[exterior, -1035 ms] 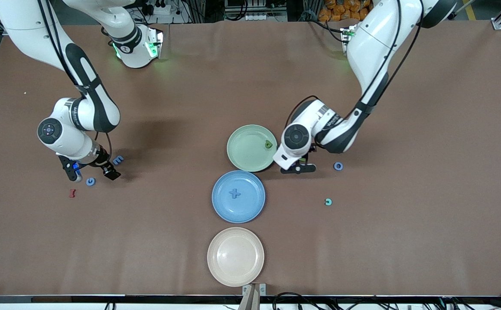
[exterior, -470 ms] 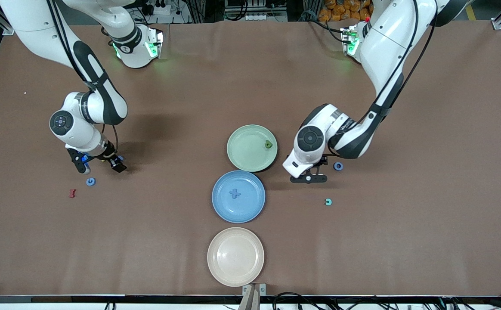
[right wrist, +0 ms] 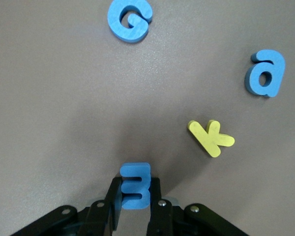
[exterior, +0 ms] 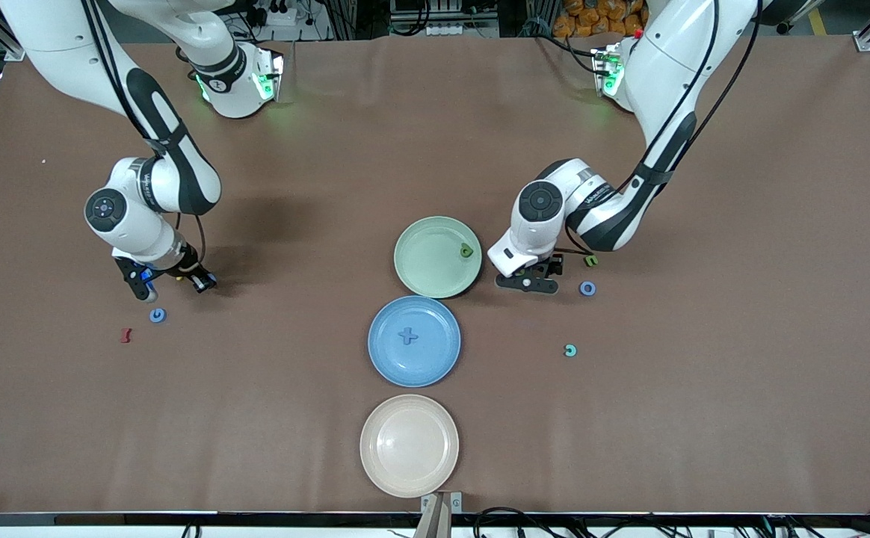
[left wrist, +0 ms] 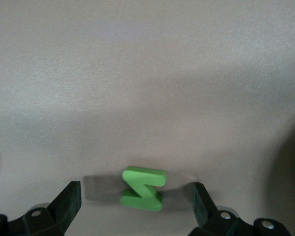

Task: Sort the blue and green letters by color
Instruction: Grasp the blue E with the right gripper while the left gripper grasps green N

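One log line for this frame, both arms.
right end effector: shut on blue E | left end effector: open, straddling green letter | blue X: on blue plate

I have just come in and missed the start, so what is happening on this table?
Two arms sort small letters onto colored plates. The right gripper has shut on a blue letter E at its end of the table. The left gripper is open around a green letter beside the green plate. The blue plate holds a blue X.

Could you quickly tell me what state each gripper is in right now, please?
Left gripper: open, low over the table, straddling a green letter, not gripping it.
Right gripper: shut on a blue letter.
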Controlling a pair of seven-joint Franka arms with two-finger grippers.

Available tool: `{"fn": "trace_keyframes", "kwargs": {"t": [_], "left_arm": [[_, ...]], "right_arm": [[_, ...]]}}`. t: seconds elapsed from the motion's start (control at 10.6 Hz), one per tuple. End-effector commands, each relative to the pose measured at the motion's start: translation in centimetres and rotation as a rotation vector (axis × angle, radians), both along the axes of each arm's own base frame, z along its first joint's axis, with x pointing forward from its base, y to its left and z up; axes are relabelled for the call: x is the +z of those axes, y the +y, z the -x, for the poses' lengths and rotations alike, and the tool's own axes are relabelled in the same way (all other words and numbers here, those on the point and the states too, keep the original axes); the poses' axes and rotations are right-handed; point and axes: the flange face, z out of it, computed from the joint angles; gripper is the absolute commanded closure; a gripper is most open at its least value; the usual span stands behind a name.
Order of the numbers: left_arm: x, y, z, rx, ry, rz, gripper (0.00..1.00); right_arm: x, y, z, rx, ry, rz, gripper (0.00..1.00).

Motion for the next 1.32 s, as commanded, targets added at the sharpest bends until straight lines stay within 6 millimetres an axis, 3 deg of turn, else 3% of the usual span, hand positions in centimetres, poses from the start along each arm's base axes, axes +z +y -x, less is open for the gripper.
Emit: {"fn": "trace_keyframes", "kwargs": {"t": [0.0, 0.38, 0.85, 0.94, 1.03, 1.13, 1.22], "left_arm": [[1.4, 2.3, -0.8, -0.058, -0.022, -0.003, 0.00], [1.3, 2.5, -0.9, -0.060, -0.005, 0.017, 0.00], [1.2, 1.5, -0.3, -0.051, 0.007, 0.031, 0.00], [1.2, 1.7, -0.4, -0.045, 0.008, 0.031, 0.19], [0.8, 1.7, -0.3, -0.021, 0.014, 0.030, 0.81], [0.7, 1.7, -0.3, 0.006, 0.014, 0.030, 1.00], [0.5, 1.0, -0.2, 0.028, 0.013, 0.033, 1.00]], "right_arm": [[2.8, 1.2, -2.0, 0.192, 0.005, -0.016, 1.00], [9.3, 7.6, -7.8, 0.527, 0.042, -0.055, 1.00], [10.0, 18.8, -12.1, 0.759, -0.048, -0.037, 1.00], [10.0, 21.8, -13.5, 0.788, -0.079, -0.038, 1.00], [9.7, 23.3, -14.5, 0.799, -0.096, -0.038, 1.00], [9.5, 25.2, -15.1, 0.827, -0.118, -0.037, 1.00], [9.5, 27.0, -15.6, 0.849, -0.146, -0.035, 1.00]]}}
